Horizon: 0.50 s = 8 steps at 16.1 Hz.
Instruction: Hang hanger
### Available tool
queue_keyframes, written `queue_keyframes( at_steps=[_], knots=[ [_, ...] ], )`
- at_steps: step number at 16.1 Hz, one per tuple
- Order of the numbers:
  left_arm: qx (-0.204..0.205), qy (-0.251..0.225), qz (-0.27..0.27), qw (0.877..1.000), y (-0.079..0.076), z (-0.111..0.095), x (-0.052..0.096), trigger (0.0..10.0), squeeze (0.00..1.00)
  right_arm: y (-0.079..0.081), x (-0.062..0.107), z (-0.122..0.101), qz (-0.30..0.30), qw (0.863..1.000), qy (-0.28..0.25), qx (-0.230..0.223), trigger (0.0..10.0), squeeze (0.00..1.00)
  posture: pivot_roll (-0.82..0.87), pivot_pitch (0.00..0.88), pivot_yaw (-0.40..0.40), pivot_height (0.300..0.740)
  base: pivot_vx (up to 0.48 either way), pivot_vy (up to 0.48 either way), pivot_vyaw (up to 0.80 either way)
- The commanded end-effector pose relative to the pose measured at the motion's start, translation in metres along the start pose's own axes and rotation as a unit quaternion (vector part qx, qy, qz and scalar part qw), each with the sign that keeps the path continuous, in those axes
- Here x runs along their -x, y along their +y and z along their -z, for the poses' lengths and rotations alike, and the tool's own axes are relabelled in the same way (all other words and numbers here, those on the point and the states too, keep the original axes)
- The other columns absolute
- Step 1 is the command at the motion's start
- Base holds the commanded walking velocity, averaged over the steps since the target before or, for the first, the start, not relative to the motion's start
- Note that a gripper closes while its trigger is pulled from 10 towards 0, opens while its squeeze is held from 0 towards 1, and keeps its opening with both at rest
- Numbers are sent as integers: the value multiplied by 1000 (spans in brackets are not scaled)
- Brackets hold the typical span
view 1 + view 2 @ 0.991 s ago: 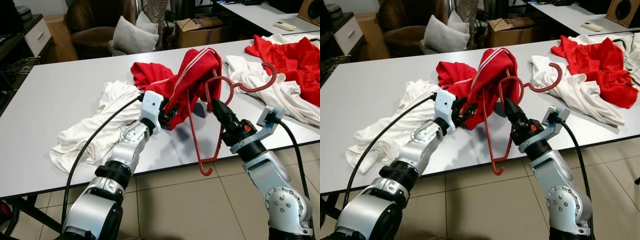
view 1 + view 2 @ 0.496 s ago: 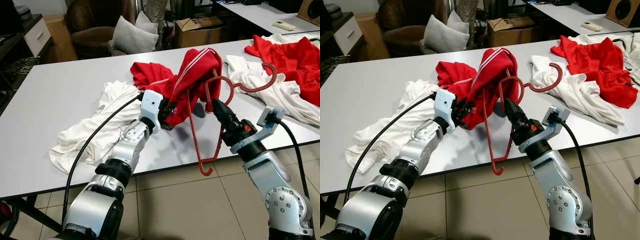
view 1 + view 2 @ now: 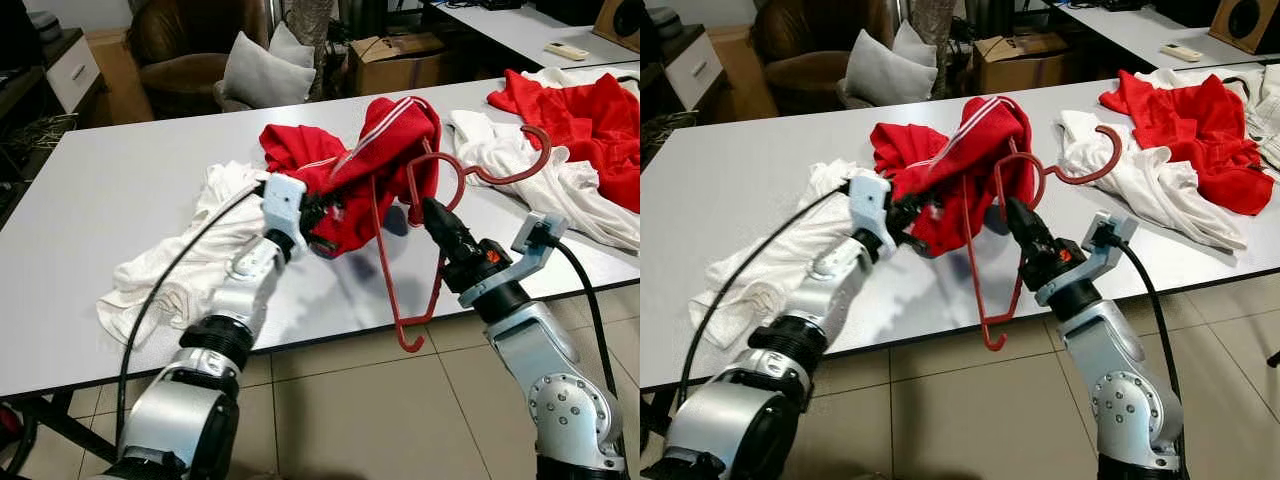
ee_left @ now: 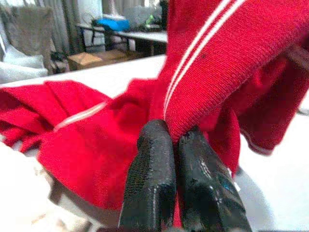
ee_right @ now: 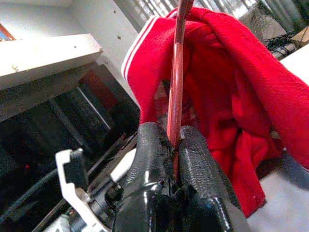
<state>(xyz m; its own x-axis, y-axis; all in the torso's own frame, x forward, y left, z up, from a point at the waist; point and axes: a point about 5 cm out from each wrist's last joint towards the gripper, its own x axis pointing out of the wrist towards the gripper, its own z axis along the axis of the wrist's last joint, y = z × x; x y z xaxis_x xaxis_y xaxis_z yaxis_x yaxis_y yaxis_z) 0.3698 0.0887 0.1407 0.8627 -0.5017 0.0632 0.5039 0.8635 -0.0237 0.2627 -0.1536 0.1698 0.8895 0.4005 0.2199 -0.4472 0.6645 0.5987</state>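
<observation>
Hanger, pinched by right claw

You see a red hanger inside a red garment trimmed with thin white stripes. Beside that garment lie white clothes on the pale grey surface. Your silver arms end in black fingers.

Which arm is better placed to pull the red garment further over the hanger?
Left, likely. Its gripper is shut on the garment; the right gripper is shut on the hanger.
</observation>
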Motion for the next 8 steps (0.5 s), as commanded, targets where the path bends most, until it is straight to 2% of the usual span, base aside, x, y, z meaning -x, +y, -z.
queue_keyframes(
  at_steps=[1, 2, 4, 5, 8],
  knots=[
    [-6, -23, -2, 1000, 12, -11, 5, 0, 0, 6, 0, -3, -17, 1000, -9, 1, 10000, 0, -185, 0, 107, 740, 0, 0, 0],
    [-16, -27, 6, 999, 15, -15, 7, 0, 0, 5, 0, -2, -15, 1000, -5, 4, 10000, 0, -180, 0, 103, 740, 0, 0, 0],
    [-56, -22, 70, 996, 24, -33, 18, 0, 0, 2, 1, 0, -9, 1000, 3, 12, 10000, 0, -167, 0, 99, 740, 0, 0, 0],
    [-71, -17, 90, 993, 24, -38, 21, 0, 0, 2, 0, 1, -6, 1000, 1, 11, 10000, 0, -167, 0, 99, 740, 0, 0, 0],
    [-124, 8, 174, 977, 20, -73, 33, 0, 0, -2, -6, 7, 3, 1000, 6, 10, 10000, 0, -117, 0, 98, 740, 0, 0, 0]
  ],
)
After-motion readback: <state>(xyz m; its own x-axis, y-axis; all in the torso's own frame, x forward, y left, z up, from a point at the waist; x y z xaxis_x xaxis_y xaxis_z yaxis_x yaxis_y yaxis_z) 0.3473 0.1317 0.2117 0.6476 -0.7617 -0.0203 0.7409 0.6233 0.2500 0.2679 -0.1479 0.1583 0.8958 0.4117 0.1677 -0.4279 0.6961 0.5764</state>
